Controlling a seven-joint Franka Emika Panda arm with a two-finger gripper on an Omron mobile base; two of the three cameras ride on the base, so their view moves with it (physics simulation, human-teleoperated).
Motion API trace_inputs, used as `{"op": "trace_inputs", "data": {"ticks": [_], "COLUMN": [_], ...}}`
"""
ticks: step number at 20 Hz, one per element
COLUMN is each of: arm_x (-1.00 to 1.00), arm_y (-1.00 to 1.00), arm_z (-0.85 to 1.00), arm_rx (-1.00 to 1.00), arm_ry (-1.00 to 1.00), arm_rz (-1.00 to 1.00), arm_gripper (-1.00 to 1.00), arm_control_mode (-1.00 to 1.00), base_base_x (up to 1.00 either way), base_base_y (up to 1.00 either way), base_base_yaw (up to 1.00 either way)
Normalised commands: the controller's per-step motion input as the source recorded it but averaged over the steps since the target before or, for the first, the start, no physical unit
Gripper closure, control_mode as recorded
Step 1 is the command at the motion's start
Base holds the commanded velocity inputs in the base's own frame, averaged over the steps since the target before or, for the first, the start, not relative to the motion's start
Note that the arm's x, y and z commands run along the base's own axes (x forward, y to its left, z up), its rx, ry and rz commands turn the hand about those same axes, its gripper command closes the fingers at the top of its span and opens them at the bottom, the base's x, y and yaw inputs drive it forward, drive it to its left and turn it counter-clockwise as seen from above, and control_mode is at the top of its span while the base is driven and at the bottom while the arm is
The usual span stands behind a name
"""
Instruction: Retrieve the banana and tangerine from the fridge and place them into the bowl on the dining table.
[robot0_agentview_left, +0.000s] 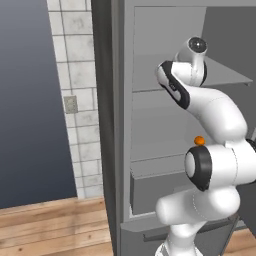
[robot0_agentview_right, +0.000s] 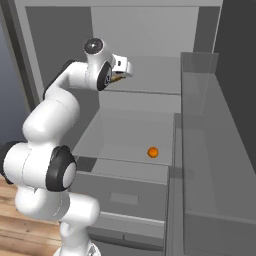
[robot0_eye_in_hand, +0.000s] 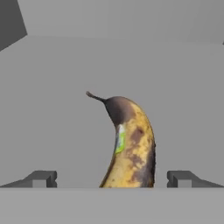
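Grey fridge (robot0_agentview_right: 200, 150) walls and shelves surround the scene, the door swung open, with wood floor (robot0_agentview_left: 50, 225) and a tiled wall (robot0_agentview_left: 75, 75) to its left. Nearest the hand camera, the claw (robot0_eye_in_hand: 112, 178) has its two dark tips spread wide apart, one on each side of the banana (robot0_eye_in_hand: 129, 144), neither touching it. The banana lies on the upper shelf (robot0_agentview_right: 150, 75) with its long axis running away from the claw: the near end passes between the tips, and the dark stem end points to the back wall, bending slightly left in the hand view. Brown patches and a small green sticker mark its skin. Farther down, on the shelf below, the tangerine (robot0_agentview_right: 153, 152) sits alone near the front edge, just above the lower drawer (robot0_agentview_right: 125, 195).
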Motion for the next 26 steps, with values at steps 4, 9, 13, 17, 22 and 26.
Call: {"op": "trace_inputs", "data": {"ticks": [4, 9, 13, 17, 22, 26], "arm_x": [0.12, 0.01, 0.0, 0.0, 0.0, -0.21], "arm_y": [0.0, -0.02, -0.01, -0.07, -0.05, 0.0], "arm_z": [-0.3, -0.4, -0.49, -0.63, -0.79, -0.68], "arm_rx": [0.0, 0.0, 0.0, 0.0, -0.01, 0.0], "arm_ry": [0.0, 0.07, 0.12, 0.12, 0.08, -0.09], "arm_rz": [0.0, 0.0, 0.0, 0.0, 0.0, 0.0], "arm_gripper": [-1.0, -1.0, 1.0, 1.0, 1.0, 1.0], "arm_control_mode": [-1.0, -1.0, -1.0, -1.0, -1.0, -1.0], "base_base_x": [0.0, 0.0, 0.0, 0.0, 0.0, 0.0], "base_base_y": [0.0, 0.0, 0.0, 0.0, 0.0, 0.0], "base_base_yaw": [0.0, 0.0, 0.0, 0.0, 0.0, 0.0]}}
